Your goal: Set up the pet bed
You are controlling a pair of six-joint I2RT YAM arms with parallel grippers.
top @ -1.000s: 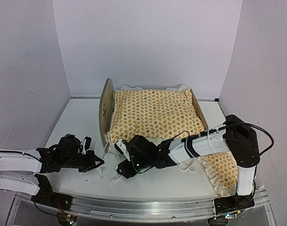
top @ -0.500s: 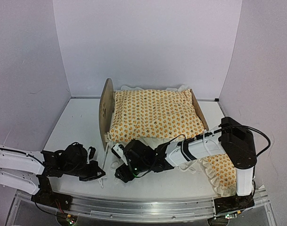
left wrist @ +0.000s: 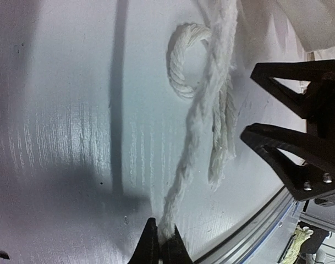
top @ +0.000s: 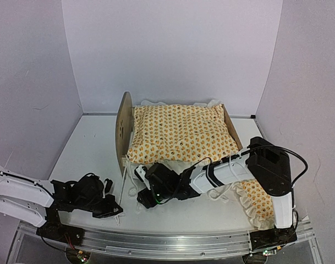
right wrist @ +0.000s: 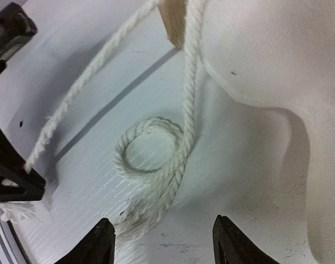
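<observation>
Left pincer [left wrist: 159, 248] is pressed together on the end of a white twisted cord [left wrist: 197, 126], low over the table [top: 90, 143] near its front edge. Right pincer [right wrist: 164, 242] stands apart with nothing between its fingers, tips down close to the table. The cord curls into a small ring just ahead of those tips, and its frayed ends lie beside one finger.

The pet bed [top: 123, 132] sits mid-table, toward 12 o'clock in the overhead view. One rounded light-wood end board with cutouts is on its 9 o'clock side and the other is on its 3 o'clock side. An orange-patterned quilt [top: 181, 135] fills the frame between the boards, with a white ruffle showing along the far edge.

From the bed, the right pincer is at about 6 o'clock, just beside the near corner of the cutout board. There the cord runs up past a wooden corner. The left pincer is at about 7 o'clock, near the right one but apart from it. A second orange-patterned ruffled piece [top: 262, 201] lies at about 4 o'clock, partly under the right arm.
</observation>
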